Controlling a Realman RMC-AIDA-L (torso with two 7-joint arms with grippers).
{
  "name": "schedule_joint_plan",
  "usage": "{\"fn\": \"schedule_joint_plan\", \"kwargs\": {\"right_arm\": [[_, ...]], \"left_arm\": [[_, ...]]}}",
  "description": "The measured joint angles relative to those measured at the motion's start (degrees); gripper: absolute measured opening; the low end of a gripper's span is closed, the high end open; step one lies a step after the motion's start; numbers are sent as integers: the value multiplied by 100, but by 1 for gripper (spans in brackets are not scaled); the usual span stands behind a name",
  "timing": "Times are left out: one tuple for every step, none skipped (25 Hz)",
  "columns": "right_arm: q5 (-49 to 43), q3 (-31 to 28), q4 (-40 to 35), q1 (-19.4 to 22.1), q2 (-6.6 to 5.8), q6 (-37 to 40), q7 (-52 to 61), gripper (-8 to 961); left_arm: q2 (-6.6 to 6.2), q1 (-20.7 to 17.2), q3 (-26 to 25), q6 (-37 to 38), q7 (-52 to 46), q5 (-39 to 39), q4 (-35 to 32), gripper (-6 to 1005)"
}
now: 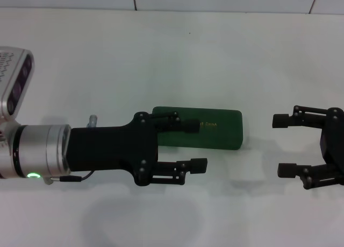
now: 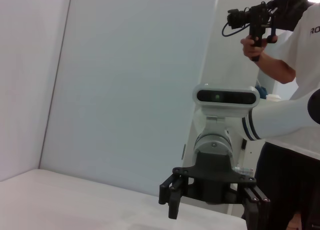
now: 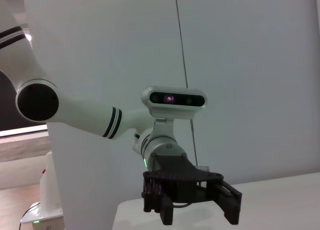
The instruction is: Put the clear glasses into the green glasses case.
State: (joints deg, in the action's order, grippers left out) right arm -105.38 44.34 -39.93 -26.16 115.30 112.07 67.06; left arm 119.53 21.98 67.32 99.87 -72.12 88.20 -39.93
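One rounded, dark-green hard case (image 1: 215, 129), closed.

1. The head view looks steeply down on the white table (image 1: 172, 58), close in; both grippers reach in from its sides.
2. The left wrist view faces level across the table at the right gripper (image 2: 215, 202).
3. The right wrist view faces back at the left gripper (image 3: 192, 202); each wrist view shows the opposite arm.
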Motion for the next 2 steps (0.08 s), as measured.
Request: {"fn": "schedule_joint_plan", "kwargs": {"right_arm": [[0, 0, 0, 0, 0, 0, 0, 856], [6, 1, 2, 17, 1, 2, 0, 856]], "left_arm": [[0, -4, 0, 1, 0, 5, -1, 763], [0, -6, -1, 4, 1, 9, 2, 763]]}}
